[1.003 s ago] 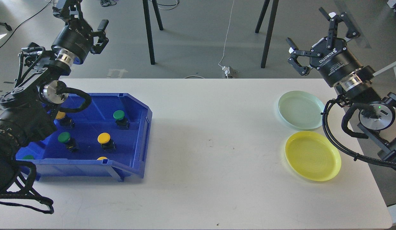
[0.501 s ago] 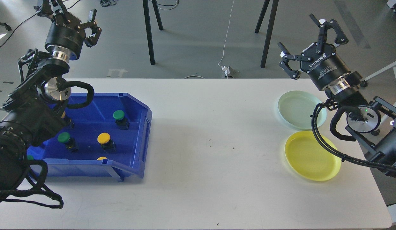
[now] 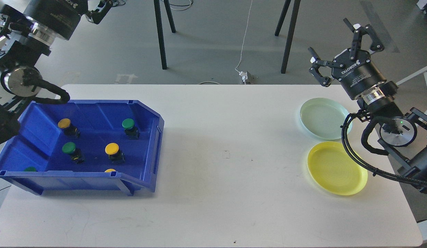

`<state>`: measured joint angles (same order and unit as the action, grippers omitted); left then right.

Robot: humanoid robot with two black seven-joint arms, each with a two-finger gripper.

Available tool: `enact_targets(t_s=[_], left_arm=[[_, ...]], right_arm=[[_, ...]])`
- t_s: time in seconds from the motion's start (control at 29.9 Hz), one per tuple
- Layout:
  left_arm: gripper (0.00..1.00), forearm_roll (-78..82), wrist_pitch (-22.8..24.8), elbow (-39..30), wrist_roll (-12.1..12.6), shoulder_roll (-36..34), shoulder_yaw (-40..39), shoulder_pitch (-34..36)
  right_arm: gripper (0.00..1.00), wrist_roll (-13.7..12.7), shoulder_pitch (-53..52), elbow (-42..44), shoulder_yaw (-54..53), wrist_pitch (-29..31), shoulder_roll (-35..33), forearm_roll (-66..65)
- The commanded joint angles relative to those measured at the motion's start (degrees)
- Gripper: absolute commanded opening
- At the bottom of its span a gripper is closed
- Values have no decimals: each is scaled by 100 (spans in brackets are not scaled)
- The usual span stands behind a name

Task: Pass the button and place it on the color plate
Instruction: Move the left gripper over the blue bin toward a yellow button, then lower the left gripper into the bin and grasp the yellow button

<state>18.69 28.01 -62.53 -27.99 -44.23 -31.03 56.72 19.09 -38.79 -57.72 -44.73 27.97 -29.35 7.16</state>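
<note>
Several buttons sit in the blue bin (image 3: 155,144) at the left: a yellow button (image 3: 64,123), a green button (image 3: 128,123), a green one (image 3: 68,148) and a yellow one (image 3: 112,148). Two more peek over the bin's front wall. My left gripper (image 3: 83,4) is high at the top left, far behind the bin and cut off by the frame edge. One splayed finger (image 3: 100,7) shows, and it holds nothing. My right gripper (image 3: 337,43) is open and empty, raised behind the pale green plate (image 3: 324,118). The yellow plate (image 3: 337,168) lies in front of it. Both plates are empty.
The white table (image 3: 227,172) runs between the bin and the plates. My right arm's cables (image 3: 351,151) hang over the right edges of both plates. Black stand legs (image 3: 161,34) and a white cable on the floor are behind the table.
My left arm has risen up and back, off the bin, uncovering the far-left yellow button and the bin's left side. My right gripper swung left, then back right, staying open.
</note>
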Motion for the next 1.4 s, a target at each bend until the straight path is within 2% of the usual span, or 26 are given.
enact_targets(t_s=[0.0,0.1,0.23,0.4,0.6,0.74,0.94,1.37], left_arm=[[100,1545,-1,-1013,-1,-918,492,391],[100,2697,-1,-1629,-1,-1491,1080,874],[100,4208,-1,-1789,-1,-1553,2134,1499],[100,6090,-1,-1702,-1,-1405,3303,1755],[99,6980,-1,-1166,-1,-930,4429,1729],[99,7148,-1,-929,-1,-728,4747,1711],[99,7332,-1,-138,-1,-227,4984,1553],[99,7350,-1,952,-1,433,5099,1166]], right_arm=[[99,-1,29,6,-185,-2,26,4],[99,-1,55,-29,-185,-11,26,4],[99,-1,117,-29,-185,-11,0,4],[99,-1,213,-29,-185,-11,-18,4],[99,-1,319,-29,-167,-11,35,4],[99,-1,363,-29,-185,-11,44,4],[99,-1,451,-29,-202,-11,-18,4],[99,-1,512,-46,-238,-2,-35,4]])
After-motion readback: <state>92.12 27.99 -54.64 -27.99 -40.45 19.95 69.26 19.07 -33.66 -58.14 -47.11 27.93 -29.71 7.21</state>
